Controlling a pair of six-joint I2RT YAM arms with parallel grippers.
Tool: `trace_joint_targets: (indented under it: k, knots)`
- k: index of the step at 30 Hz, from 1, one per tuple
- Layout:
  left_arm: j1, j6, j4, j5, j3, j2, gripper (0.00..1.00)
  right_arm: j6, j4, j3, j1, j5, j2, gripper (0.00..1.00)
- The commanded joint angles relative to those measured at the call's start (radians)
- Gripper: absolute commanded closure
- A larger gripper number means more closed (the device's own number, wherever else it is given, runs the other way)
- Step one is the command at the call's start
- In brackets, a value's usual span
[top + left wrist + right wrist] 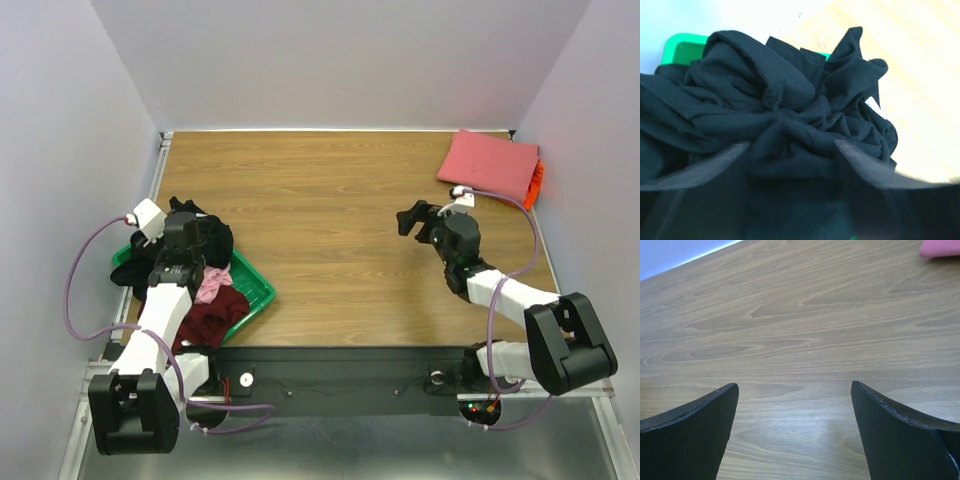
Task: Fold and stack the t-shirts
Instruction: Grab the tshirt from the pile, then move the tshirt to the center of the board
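A crumpled black t-shirt (212, 240) (790, 95) lies heaped on the pile in the green tray (256, 288). My left gripper (188, 232) (791, 144) is pressed down into it, fingers wide apart with a bunch of black cloth between them. Under the black one lie a light pink t-shirt (212, 285) and a dark maroon t-shirt (213, 318). A folded coral-pink t-shirt (488, 162) (940, 247) rests on an orange one (537, 185) at the far right. My right gripper (413, 220) (794, 385) hovers open over bare wood, holding nothing.
The tray's green corner (682, 47) shows behind the black cloth, close to the left wall (70, 150). The wooden table (330, 200) stretches between the tray and the folded stack. A white label (871, 104) peeks from the black folds.
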Motion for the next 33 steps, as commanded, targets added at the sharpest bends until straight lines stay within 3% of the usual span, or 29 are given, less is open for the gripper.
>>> trace_joint_targets:
  k: [1, 2, 3, 4, 10, 15, 20, 27, 33]
  knots:
    - [0.029, 0.021, 0.069, 0.020, -0.019, -0.010, 0.39, 0.001, 0.065, -0.004, -0.016, -0.010, -0.041, 0.00]
    - [0.033, 0.029, 0.071, 0.022, -0.014, -0.008, 0.51, 0.001, 0.065, -0.004, -0.016, -0.011, -0.041, 0.00]
    - [0.034, 0.032, 0.071, 0.022, -0.009, -0.010, 0.70, 0.001, 0.065, -0.002, -0.016, -0.011, -0.043, 0.00]
    - [0.034, 0.032, 0.071, 0.020, -0.003, -0.013, 1.00, -0.001, 0.065, -0.004, -0.017, -0.011, -0.043, 0.00]
    - [0.032, 0.075, 0.083, 0.183, 0.161, -0.056, 1.00, 0.001, 0.064, -0.007, -0.028, -0.013, -0.063, 0.00]
    - [0.007, 0.119, 0.091, 0.353, 0.426, -0.011, 1.00, 0.002, 0.064, -0.016, -0.037, -0.017, -0.095, 0.00]
    - [-0.168, 0.176, 0.097, 0.531, 0.740, 0.097, 1.00, 0.009, 0.061, -0.016, -0.042, -0.026, -0.121, 0.00]
    - [-0.437, 0.309, 0.066, 0.700, 1.178, 0.372, 1.00, 0.012, 0.041, -0.033, -0.051, -0.022, -0.191, 0.00]
    - [-0.514, 0.322, 0.066, 0.841, 1.396, 0.535, 1.00, 0.019, -0.007, -0.053, -0.052, 0.006, -0.288, 0.00]
